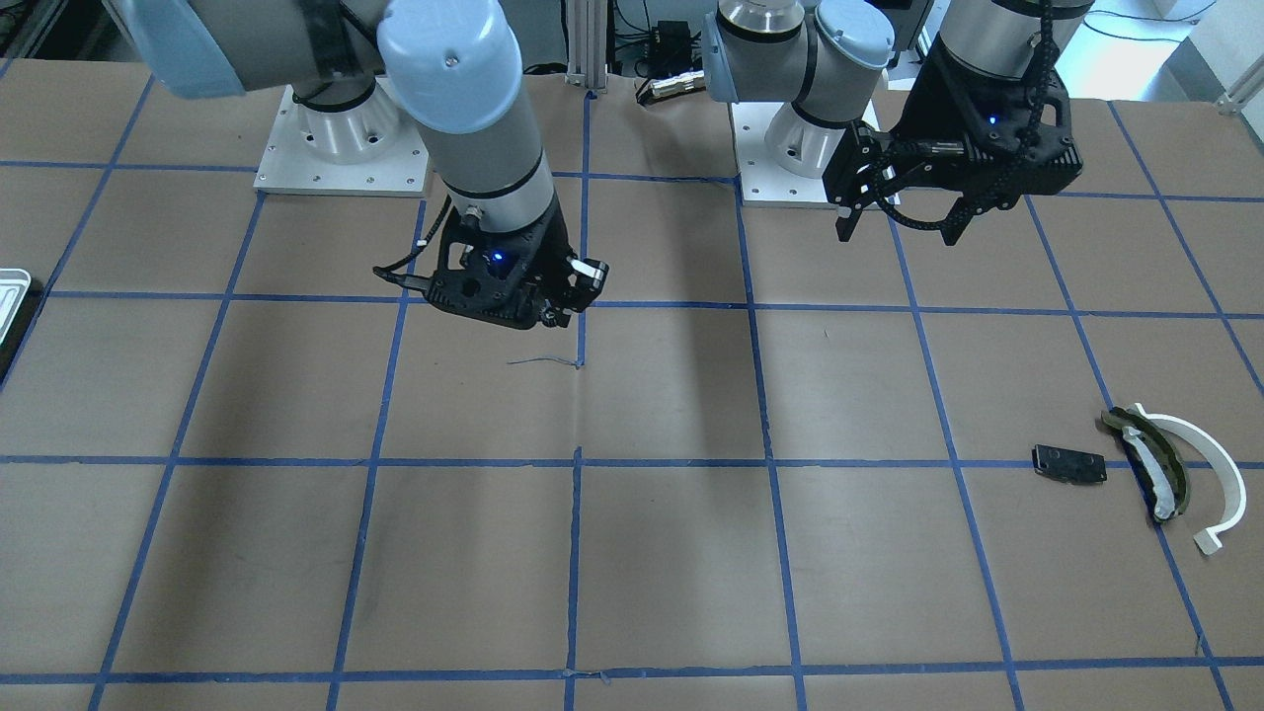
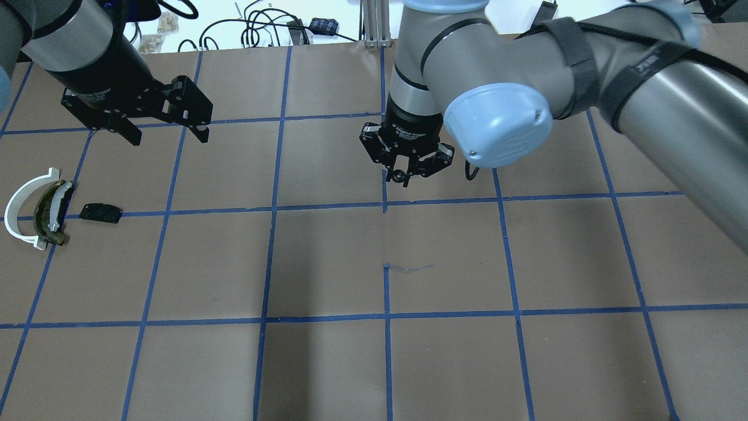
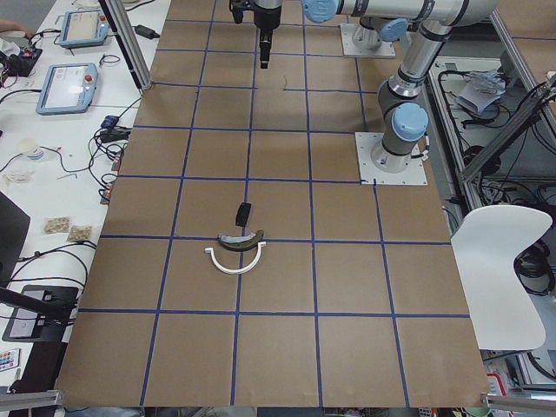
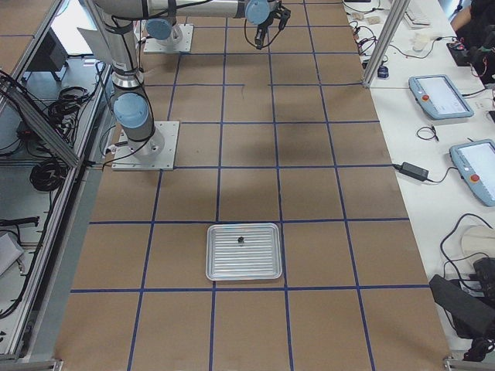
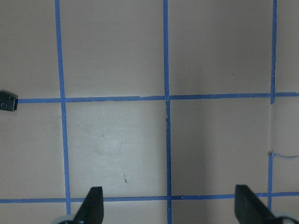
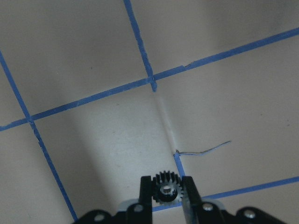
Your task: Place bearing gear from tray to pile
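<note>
My right gripper (image 2: 401, 175) is shut on a small black toothed bearing gear (image 6: 166, 190) and holds it above the middle of the table, over a blue tape line. The same gripper shows in the front view (image 1: 558, 306). My left gripper (image 2: 166, 135) hangs open and empty above the table, a little back from the pile. The pile lies at the table's left end: a white arc (image 2: 20, 207), an olive-and-white curved piece (image 2: 49, 213) and a flat black plate (image 2: 100, 212). The silver tray (image 4: 232, 270) lies at the right end, far from both grippers.
A small dark part (image 4: 241, 240) lies in the tray. The table is brown paper with a blue tape grid; a loose tape thread (image 2: 409, 268) lies near the centre. The black plate's edge shows in the left wrist view (image 5: 7, 101). Both arm bases stand at the robot's edge.
</note>
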